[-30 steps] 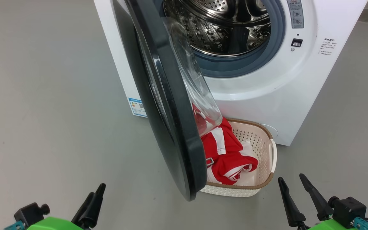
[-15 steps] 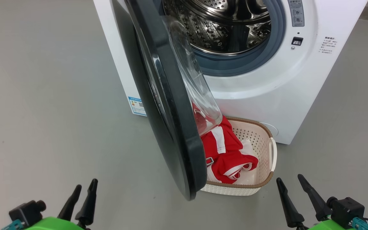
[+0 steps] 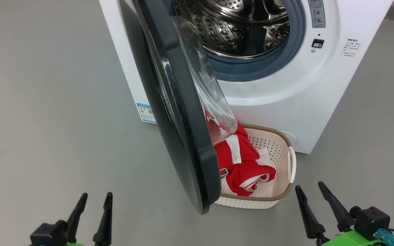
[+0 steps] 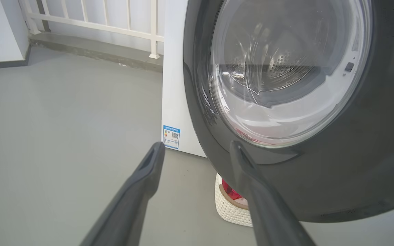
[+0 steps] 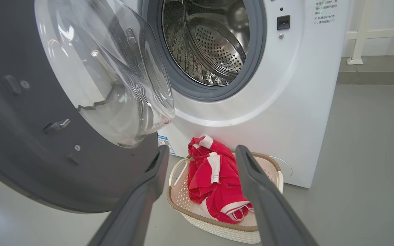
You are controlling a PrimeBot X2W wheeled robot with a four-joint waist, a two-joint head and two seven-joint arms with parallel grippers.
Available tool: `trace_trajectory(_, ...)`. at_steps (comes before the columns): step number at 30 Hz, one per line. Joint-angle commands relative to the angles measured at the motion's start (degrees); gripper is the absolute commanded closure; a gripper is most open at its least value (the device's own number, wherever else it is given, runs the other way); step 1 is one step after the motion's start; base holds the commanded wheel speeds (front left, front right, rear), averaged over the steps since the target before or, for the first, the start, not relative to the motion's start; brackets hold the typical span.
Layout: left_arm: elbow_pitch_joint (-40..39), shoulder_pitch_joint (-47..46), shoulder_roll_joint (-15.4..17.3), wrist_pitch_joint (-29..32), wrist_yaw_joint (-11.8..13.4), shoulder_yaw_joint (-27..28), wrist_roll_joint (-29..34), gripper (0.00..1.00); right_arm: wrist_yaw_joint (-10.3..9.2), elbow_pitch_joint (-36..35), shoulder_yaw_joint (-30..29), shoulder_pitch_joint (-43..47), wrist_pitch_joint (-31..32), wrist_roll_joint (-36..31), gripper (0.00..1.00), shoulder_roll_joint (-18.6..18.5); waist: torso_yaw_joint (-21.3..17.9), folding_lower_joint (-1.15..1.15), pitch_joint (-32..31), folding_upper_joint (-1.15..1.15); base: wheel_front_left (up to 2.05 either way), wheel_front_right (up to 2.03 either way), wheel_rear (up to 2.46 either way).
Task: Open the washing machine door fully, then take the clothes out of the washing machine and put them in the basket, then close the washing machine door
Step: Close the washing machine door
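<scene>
1. Rotation at the wrist is the change. Over the last second the left gripper (image 3: pixel 96 194), low at the head view's left corner, has turned. Its fingers, which showed nearly one behind the other, now stand side by side, spread wide and holding nothing.
2. The right gripper (image 3: pixel 308 185) has barely shifted; it hangs equally wide and empty near the basket (image 3: pixel 275 147).
3. The clothes (image 3: pixel 241 164) lie heaped in the basket and the drum (image 3: pixel 238 30) looks bare, so unloading seems finished and only the closing is left.
4. The washing machine door (image 3: pixel 183 136) hangs about half open, with its lower edge over the basket's left side. The left wrist view faces the door's outer side, so the turn reads as squaring up for a push.
5. The basket stands on the floor (image 3: pixel 46 102), against the foot of the washing machine (image 3: pixel 286 95).
6. The floor is smooth, matt grey and level. A white railing (image 4: pixel 128 20) on a low kerb runs behind the machine, and a blue label (image 3: pixel 145 112) sits low on its front.
</scene>
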Motion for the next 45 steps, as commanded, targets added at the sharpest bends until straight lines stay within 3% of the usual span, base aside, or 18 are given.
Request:
trace_trajectory(1, -2.71, 0.00, -0.27, -0.69, -0.31, 3.57, 3.37, 0.00, 0.01, -1.55, 1.18, -2.34, -0.36, -0.54, 0.00, -0.51, -0.01, 0.00, 0.12, 0.00, 0.00, 0.00, 0.00)
trace_trajectory(9, -4.44, 1.54, -2.94, -0.70, -0.31, 5.52, 10.74, 0.00, 0.01, -1.63, 1.09, -2.60, -0.36, -0.58, 0.00, -0.52, -0.13, 0.00, 0.22, 0.00, 0.00, 0.00, 0.00)
trace_trajectory(29, -4.75, 1.28, -3.84, -0.70, -0.31, 6.35, 11.60, 0.00, 0.01, -1.42, 0.91, -2.73, -0.36, -0.62, 0.00, -0.40, -0.45, 0.00, 0.13, 0.00, 0.00, 0.00, 0.00)
trace_trajectory(30, -4.97, 1.21, -3.84, -0.70, -0.31, 6.30, 11.35, 0.04, 0.01, -1.43, 0.91, -2.73, -0.36, -0.62, 0.00, -0.39, -0.47, 0.00, 0.13, 0.00, 0.00, 0.00, 0.00)
trace_trajectory(34, -6.62, 0.48, -3.87, -0.70, -0.31, 6.25, 6.27, 0.90, 0.01, -1.47, 0.86, -2.80, -0.36, -0.64, 0.00, -0.37, -0.64, 0.00, 0.24, 0.00, 0.00, 0.00, 0.00)
trace_trajectory(35, -7.38, 0.13, -3.87, -0.70, -0.31, 6.22, 3.45, 1.00, 0.01, -1.48, 0.80, -2.83, -0.36, -0.64, 0.00, -0.37, -0.69, 0.00, 0.28, 0.00, 0.00, 0.00, 0.00)
trace_trajectory(38, -10.00, -0.84, -3.88, -0.70, -0.31, 6.40, -5.76, 1.00, 0.01, -1.47, 0.70, -2.91, -0.36, -0.64, 0.00, -0.35, -0.86, 0.00, 0.33, 0.00, 0.00, 0.00, 0.00)
trace_trajectory(45, -13.64, -3.38, -2.62, -0.70, -0.31, 5.63, -40.84, 1.00, 0.01, -1.32, 0.94, -3.08, -0.36, -0.55, 0.00, -0.15, -1.69, 0.00, 0.29, 0.00, 0.00, 0.00, 0.00)
